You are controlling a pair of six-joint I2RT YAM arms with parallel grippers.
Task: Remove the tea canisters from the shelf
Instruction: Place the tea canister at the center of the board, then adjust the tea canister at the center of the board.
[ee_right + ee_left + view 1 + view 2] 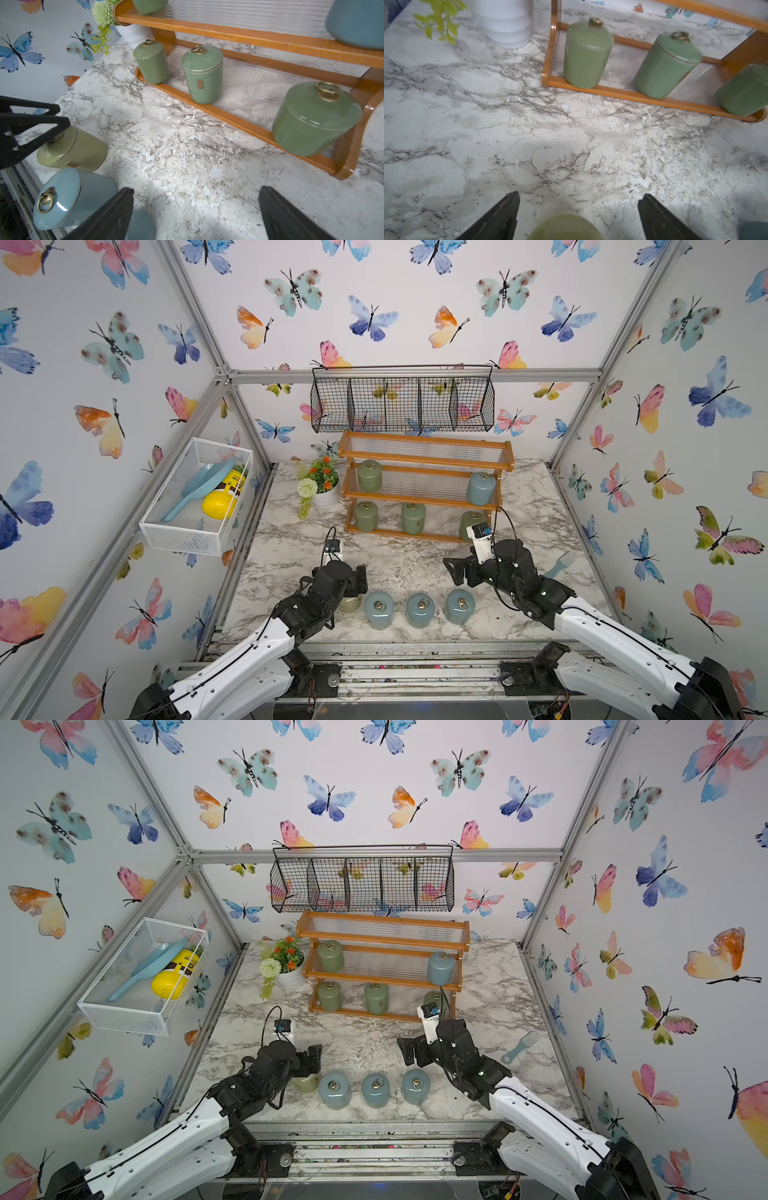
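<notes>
Top views: we count five tea canisters (369, 477) on the shelf (428, 464); the right-end sage canister (467, 522) on the bottom tier stands upright, nearest our right gripper (454, 570). Right wrist: jaws wide, empty; it stands ahead. Left wrist: left gripper (579, 194) gapes around the cream canister (564, 226) on the table (467, 124).
</notes>
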